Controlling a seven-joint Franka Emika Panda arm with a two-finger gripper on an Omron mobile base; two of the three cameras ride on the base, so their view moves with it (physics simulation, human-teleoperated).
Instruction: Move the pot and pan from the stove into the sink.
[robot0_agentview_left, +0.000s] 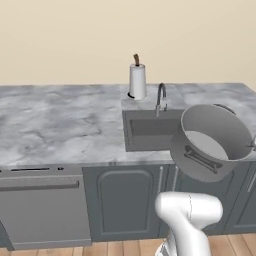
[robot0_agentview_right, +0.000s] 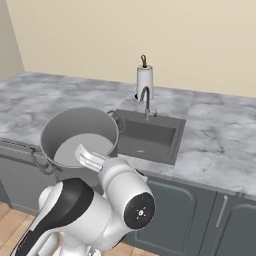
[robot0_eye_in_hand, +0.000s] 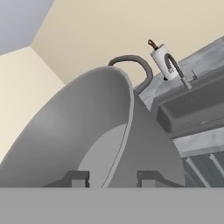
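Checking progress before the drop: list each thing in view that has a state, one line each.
pot: lifted off the counter, tilted, mouth open with no lid, held at its rim, in front of the sink.
gripper: shut on the pot, a finger either side of the wall.
sink: nothing in the basin, pot not yet inside.
faucet: no water running.
paper towel roll: upright on its holder behind the sink.

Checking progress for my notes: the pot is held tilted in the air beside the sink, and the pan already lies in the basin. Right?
Not quite. The pot is indeed held tilted by the gripper beside the sink, but the left base view shows no pan lying in the basin.
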